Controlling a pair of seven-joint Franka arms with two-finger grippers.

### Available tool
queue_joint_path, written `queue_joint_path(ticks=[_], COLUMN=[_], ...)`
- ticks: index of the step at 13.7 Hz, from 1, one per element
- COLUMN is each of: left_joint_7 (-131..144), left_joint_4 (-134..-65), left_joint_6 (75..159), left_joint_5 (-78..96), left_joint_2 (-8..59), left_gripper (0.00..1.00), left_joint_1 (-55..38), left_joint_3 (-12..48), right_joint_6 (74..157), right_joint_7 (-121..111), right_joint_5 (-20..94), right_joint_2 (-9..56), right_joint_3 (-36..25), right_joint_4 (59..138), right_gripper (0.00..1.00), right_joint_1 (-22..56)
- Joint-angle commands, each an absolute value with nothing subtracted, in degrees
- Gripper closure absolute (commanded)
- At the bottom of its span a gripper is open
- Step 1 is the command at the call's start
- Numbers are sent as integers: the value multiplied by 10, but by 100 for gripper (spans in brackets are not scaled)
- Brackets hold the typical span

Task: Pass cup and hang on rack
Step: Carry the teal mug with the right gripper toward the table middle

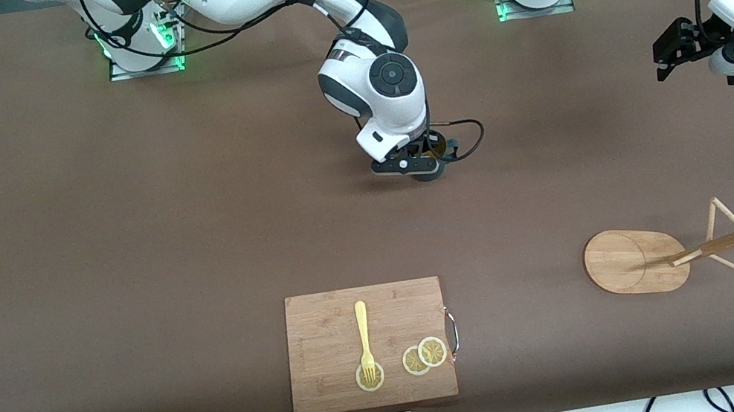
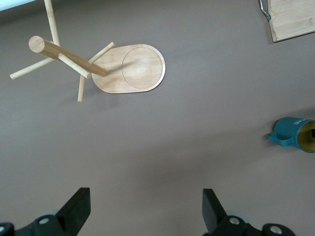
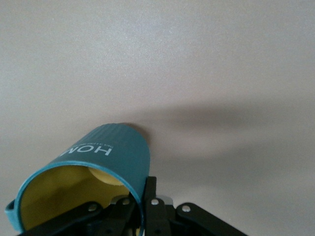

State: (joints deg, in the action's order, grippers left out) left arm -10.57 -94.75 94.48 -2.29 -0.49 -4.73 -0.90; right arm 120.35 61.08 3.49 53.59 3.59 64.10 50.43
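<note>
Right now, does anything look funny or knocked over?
Nothing is spilled or broken. The mug tree stands upright. The one odd thing is the teal cup, tilted, gripped at its rim by the right gripper. The left gripper waits open.

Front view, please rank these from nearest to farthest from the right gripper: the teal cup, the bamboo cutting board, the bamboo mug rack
1. Small teal cup with yellow inside: held in the shut right gripper, mid-table.
2. Rectangular bamboo cutting board: nearer the front camera than the gripper, carrying a fork and lemon slices.
3. Light bamboo mug rack: toward the left arm's end, also nearer the camera.
</note>
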Motion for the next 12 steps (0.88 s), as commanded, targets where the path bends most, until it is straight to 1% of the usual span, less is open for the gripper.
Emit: queue_joint_path(ticks=[1, 3, 7, 11, 12], left_joint_7=[-110, -110, -110, -111, -110], left_joint_4=[-952, -952, -952, -952, -952], left_joint_6=[941, 941, 941, 941, 941], left_joint_5=[-28, -28, -28, -28, -28], left_joint_2=[-13, -13, -13, -13, -13], left_gripper=[0, 0, 0, 0, 0], left_joint_1=[-49, -49, -49, -49, -49], left_joint_3=[-11, -11, -11, -11, -11], right_joint_6=[1208, 1208, 1209, 1217, 1216], right_joint_7=[627, 628, 629, 629, 629], right_joint_5=[37, 37, 35, 34, 33], right_joint_2=[551, 551, 555, 560, 561], right_joint_3=[33, 33, 33, 33, 33], right_joint_4=[619, 619, 621, 621, 621], right_gripper=[100, 100, 96, 96, 93], right_joint_1=[510, 511, 512, 515, 515])
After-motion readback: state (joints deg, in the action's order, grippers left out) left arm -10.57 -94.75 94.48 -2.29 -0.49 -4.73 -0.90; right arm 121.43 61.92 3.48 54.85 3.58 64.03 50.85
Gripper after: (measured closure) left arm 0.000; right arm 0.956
